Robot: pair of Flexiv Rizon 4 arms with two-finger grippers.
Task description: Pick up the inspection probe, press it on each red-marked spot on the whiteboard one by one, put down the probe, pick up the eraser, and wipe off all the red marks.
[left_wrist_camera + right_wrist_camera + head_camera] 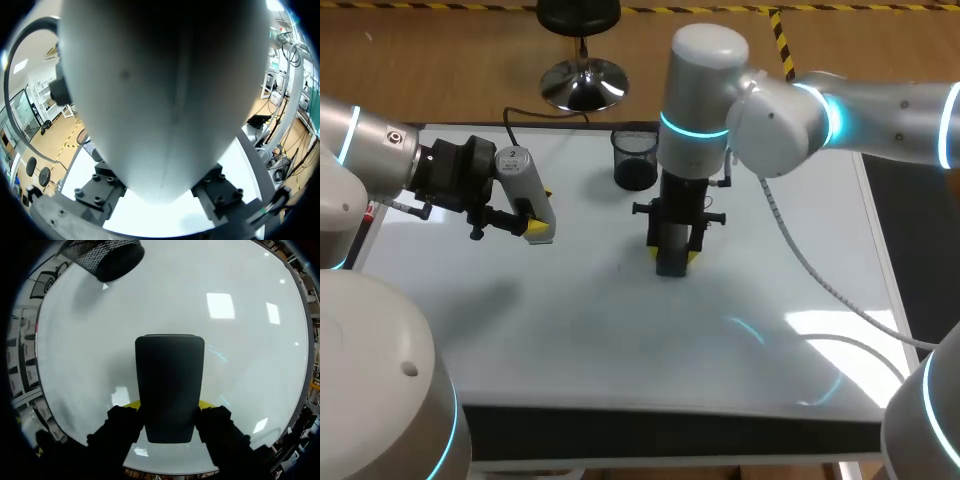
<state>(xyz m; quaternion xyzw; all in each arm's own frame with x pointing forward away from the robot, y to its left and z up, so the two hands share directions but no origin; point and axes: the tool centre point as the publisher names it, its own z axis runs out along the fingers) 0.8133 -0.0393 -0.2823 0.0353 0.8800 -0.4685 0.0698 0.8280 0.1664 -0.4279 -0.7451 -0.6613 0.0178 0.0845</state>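
The wiping step looks under way. The right gripper (pixel 675 256) is closed on the black eraser (pixel 170 380) and holds it flat on the whiteboard (pixel 620 340), near the middle of the counter. The left gripper (pixel 535 228) grips the probe (pixel 525 185) above the left side. I see no red marks. Next, I think, the eraser needs lifting and setting down.

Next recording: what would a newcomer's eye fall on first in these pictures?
The right gripper is clamped on a dark eraser, held low over the middle of the whiteboard, where no red marks show. The left gripper holds the pale inspection probe above the board's left part, and the probe fills most of the left wrist view. A black mesh cup stands near the board's far edge.
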